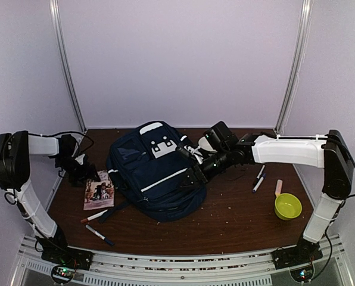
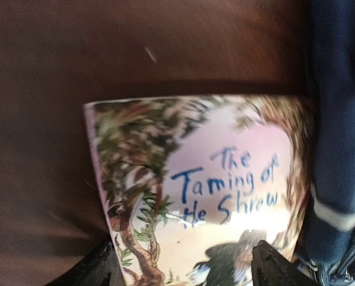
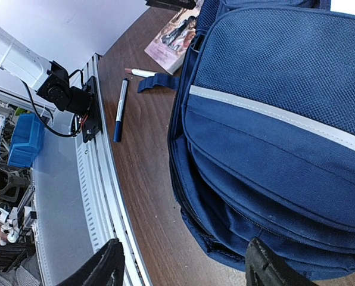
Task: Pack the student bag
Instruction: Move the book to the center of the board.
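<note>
Left gripper (image 2: pixel 186 265) hovers open above a paperback book (image 2: pixel 225 179), nearer to it than the right arm.
The book lies flat against the student bag (image 1: pixel 153 179)'s left side, long axis pointing away from the arms. The right gripper (image 3: pixel 180 268), jaws spread, is at the bag's right side.

A: First, student bag (image 1: pixel 142 196): navy woven cloth, matt. Upper pocket coarse mesh weave; lower panels finer, smoother. White stripe a flat, smooth band.
B: Noted. Next, paperback book (image 2: pixel 225 179): paper cover, glossy, catching glare.
A: Then table (image 1: pixel 225 226): dark wood, matt, dusted with pale specks.
B: Also bowl (image 1: pixel 287 207): yellow-green plastic, smooth, slight sheen. One marker (image 3: pixel 120 110): smooth plastic barrel.
A: Last, rail (image 3: pixel 100 196) at table's edge: ribbed bare metal, dull.
</note>
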Tool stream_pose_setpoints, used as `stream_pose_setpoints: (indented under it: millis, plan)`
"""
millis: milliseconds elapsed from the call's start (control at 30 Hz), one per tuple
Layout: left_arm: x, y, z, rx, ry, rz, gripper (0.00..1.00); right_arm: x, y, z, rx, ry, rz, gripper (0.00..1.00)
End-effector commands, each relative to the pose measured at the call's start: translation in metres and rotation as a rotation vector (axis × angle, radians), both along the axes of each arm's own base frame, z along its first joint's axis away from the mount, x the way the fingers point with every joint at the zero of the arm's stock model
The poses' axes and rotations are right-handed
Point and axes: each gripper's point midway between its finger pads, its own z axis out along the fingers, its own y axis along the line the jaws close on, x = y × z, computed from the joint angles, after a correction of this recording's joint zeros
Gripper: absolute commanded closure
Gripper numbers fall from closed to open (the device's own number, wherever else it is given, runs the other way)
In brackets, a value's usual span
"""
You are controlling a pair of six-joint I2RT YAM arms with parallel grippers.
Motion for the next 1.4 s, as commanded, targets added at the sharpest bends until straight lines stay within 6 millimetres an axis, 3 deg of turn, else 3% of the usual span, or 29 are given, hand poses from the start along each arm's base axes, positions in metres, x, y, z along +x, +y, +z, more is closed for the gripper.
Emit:
stream_pose_setpoints:
  millis: [0, 100, 167, 333, 433, 533, 600, 833, 1100, 1367]
  plan:
    - [-0.042, -0.037, -0.005, -0.104, 0.073, 0.014, 0.21, 0.0, 0.009, -0.001, -0.021, -0.031, 0.016, 0.31]
    - [-0.053, -0.051, -0.003, -0.116, 0.064, 0.013, 0.23, -0.004, 0.016, 0.001, -0.034, -0.065, 0.037, 0.33]
    - [-0.056, -0.05, 0.001, -0.103, 0.044, 0.039, 0.23, -0.007, 0.022, 0.002, -0.048, -0.113, 0.059, 0.35]
    - [-0.063, -0.038, 0.014, -0.059, -0.015, 0.131, 0.24, -0.013, 0.046, 0.018, -0.037, -0.225, 0.093, 0.44]
    - [-0.069, -0.021, 0.019, 0.028, -0.045, 0.197, 0.21, -0.017, 0.066, 0.028, -0.027, -0.299, 0.098, 0.46]
    - [-0.066, -0.01, 0.016, 0.081, -0.063, 0.218, 0.22, -0.014, 0.092, 0.038, -0.034, -0.455, 0.085, 0.46]
    - [-0.062, -0.014, 0.012, 0.054, -0.069, 0.213, 0.25, -0.007, 0.108, 0.038, -0.052, -0.54, 0.083, 0.47]
    - [-0.056, -0.029, 0.004, -0.05, -0.101, 0.222, 0.31, 0.009, 0.151, 0.001, -0.18, -0.731, 0.113, 0.5]
    - [-0.059, -0.036, -0.008, -0.098, -0.073, 0.242, 0.31, 0.005, 0.176, -0.048, -0.298, -0.87, 0.225, 0.54]
    - [-0.061, -0.048, -0.018, -0.179, -0.043, 0.252, 0.34, -0.001, 0.206, -0.072, -0.319, -0.92, 0.276, 0.58]
